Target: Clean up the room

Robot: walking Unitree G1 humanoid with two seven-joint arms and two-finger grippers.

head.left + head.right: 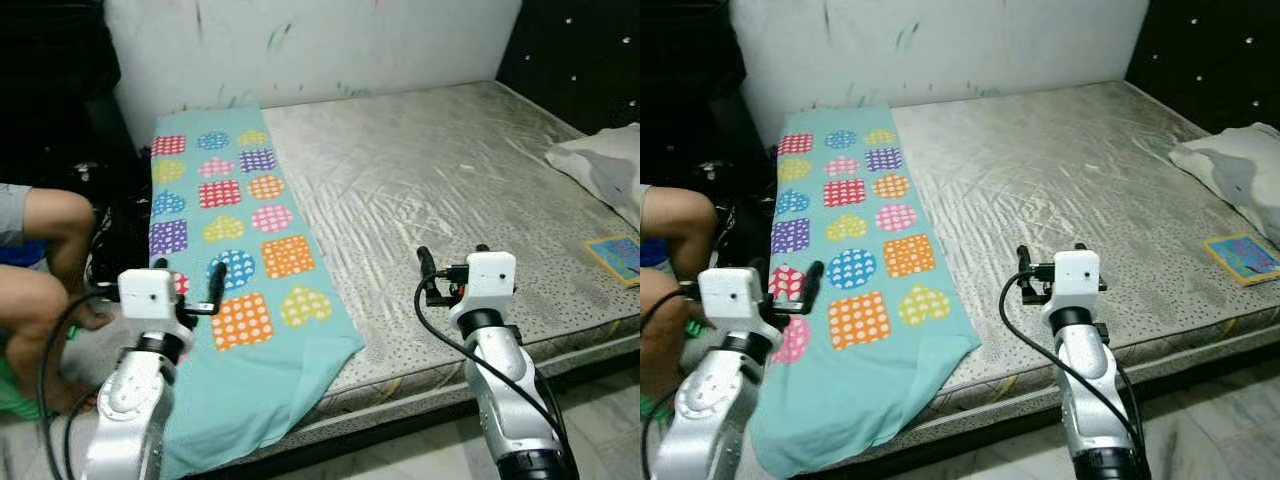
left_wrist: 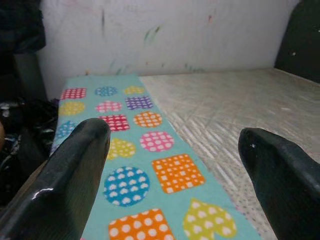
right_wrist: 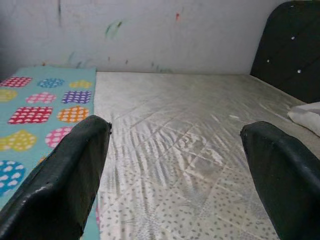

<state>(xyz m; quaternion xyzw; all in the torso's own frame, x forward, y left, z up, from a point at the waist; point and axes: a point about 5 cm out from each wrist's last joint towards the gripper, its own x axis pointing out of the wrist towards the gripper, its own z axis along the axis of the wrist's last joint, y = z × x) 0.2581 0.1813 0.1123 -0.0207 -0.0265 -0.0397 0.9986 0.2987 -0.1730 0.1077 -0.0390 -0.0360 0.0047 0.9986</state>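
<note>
A person's knee [image 1: 55,215] shows at the far left, beside the bed. Next comes the left gripper [image 1: 188,290], held up over the near end of the sheet [image 1: 235,250], its fingers spread wide with nothing between them; the left wrist view looks straight down the patterned strip, so the arm seems lined up to take hold of the cloth. The sheet, turquoise with dotted shapes, lies folded into a long band along the left side of the mattress [image 1: 430,170], its near end drooping over the edge toward the floor; that hanging corner looks the easiest place to pinch. Further right, the right gripper [image 1: 452,262] hovers over bare mattress near the front edge, fingers likewise apart and empty, probably waiting to help. At the far right lie a pillow [image 1: 600,165] and, nearer, a small book [image 1: 618,255], well apart from both arms.
</note>
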